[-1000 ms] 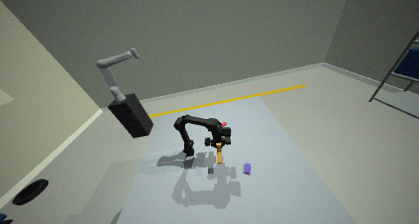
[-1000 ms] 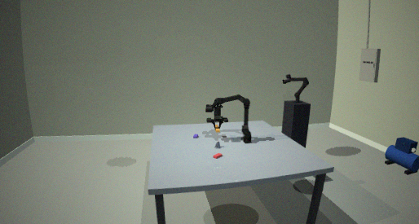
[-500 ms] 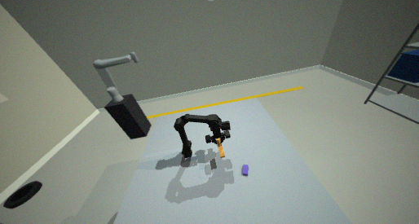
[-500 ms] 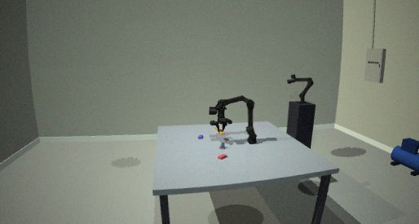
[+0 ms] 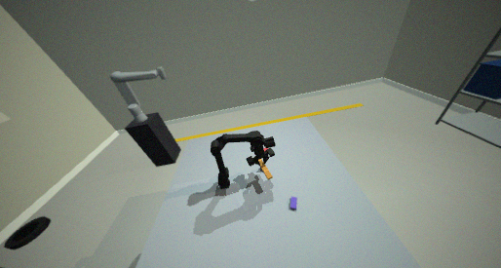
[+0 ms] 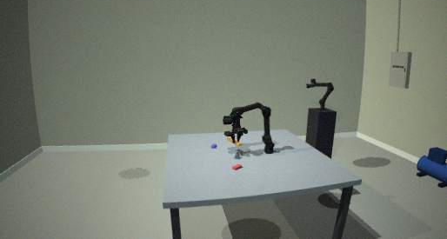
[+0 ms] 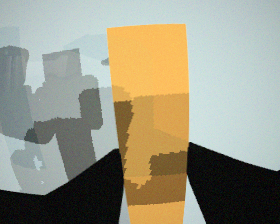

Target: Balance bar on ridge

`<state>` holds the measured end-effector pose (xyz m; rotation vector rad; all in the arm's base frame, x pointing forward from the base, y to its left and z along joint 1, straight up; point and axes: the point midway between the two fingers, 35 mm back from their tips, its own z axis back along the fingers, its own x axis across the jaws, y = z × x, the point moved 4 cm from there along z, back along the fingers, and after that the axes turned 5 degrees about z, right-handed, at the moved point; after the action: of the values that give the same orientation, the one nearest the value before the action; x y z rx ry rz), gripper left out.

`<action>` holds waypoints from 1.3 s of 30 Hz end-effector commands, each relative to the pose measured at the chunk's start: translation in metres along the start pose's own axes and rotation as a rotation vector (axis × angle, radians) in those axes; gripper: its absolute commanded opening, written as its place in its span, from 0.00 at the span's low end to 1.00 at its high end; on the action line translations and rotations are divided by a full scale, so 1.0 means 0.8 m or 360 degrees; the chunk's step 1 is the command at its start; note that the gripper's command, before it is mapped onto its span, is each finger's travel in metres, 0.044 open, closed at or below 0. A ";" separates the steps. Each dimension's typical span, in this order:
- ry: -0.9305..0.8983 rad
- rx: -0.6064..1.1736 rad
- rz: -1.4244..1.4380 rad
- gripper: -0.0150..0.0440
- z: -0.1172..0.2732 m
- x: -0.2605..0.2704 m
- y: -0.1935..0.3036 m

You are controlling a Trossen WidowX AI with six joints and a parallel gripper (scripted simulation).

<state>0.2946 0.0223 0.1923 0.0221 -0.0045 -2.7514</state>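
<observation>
The orange bar (image 5: 266, 171) (image 6: 230, 140) (image 7: 149, 60) is held above the table, its long side running out from between the fingers. My gripper (image 5: 261, 163) (image 6: 235, 141) (image 7: 152, 153) is shut on the bar, with one black finger on each side of it in the wrist view. The small grey ridge (image 6: 237, 155) stands on the table below the gripper and bar in the exterior view, with a gap between. The ridge is hard to make out in the top view and in the wrist view. Whether the bar is fully level I cannot tell.
A purple block (image 5: 292, 203) (image 6: 213, 146) lies on the table (image 5: 336, 219) (image 6: 196, 182) off to one side. A red block (image 6: 236, 167) lies near the ridge, mostly hidden behind the gripper in the top view. The arm's shadow falls on the table.
</observation>
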 end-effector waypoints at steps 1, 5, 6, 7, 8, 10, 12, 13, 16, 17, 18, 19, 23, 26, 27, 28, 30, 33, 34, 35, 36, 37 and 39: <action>0.0013 0.0000 0.0091 0.25 0.003 -0.008 -0.015; 0.0013 -0.0001 0.0182 0.25 0.003 -0.014 -0.034; 0.0013 -0.0001 0.0204 0.25 0.003 -0.016 -0.038; 0.0014 -0.0002 0.0227 0.25 0.003 -0.017 -0.043; 0.0014 -0.0002 0.0250 0.25 0.003 -0.018 -0.048; 0.0014 -0.0003 0.0295 0.25 0.003 -0.020 -0.057; 0.0014 -0.0004 0.0340 0.25 0.004 -0.021 -0.066; 0.0015 -0.0004 0.0363 0.25 0.004 -0.022 -0.071; 0.0015 -0.0005 0.0431 0.25 0.004 -0.022 -0.085; 0.0015 -0.0005 0.0454 0.25 0.004 -0.022 -0.090; 0.0015 -0.0006 0.0472 0.25 0.004 -0.021 -0.094; 0.0015 -0.0006 0.0478 0.25 0.004 -0.020 -0.095; 0.0015 -0.0006 0.0479 0.25 0.000 -0.020 -0.096; 0.0015 -0.0006 0.0480 0.25 -0.005 -0.021 -0.096; 0.0015 -0.0006 0.0480 0.25 -0.007 -0.021 -0.097; 0.0015 -0.0006 0.0480 0.25 -0.009 -0.021 -0.097; 0.0015 -0.0006 0.0481 0.25 -0.013 -0.021 -0.097; 0.0015 -0.0006 0.0482 0.25 -0.019 -0.021 -0.097; 0.0015 -0.0006 0.0482 0.25 -0.021 -0.021 -0.097; 0.0015 -0.0006 0.0482 0.25 -0.024 -0.021 -0.097; 0.0015 -0.0006 0.0483 0.25 -0.026 -0.020 -0.097; 0.0015 -0.0006 0.0483 0.25 -0.028 -0.020 -0.097; 0.0015 -0.0006 0.0484 0.25 -0.032 -0.020 -0.097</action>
<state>0.2815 0.1004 0.1727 0.0372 -0.0033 -2.4527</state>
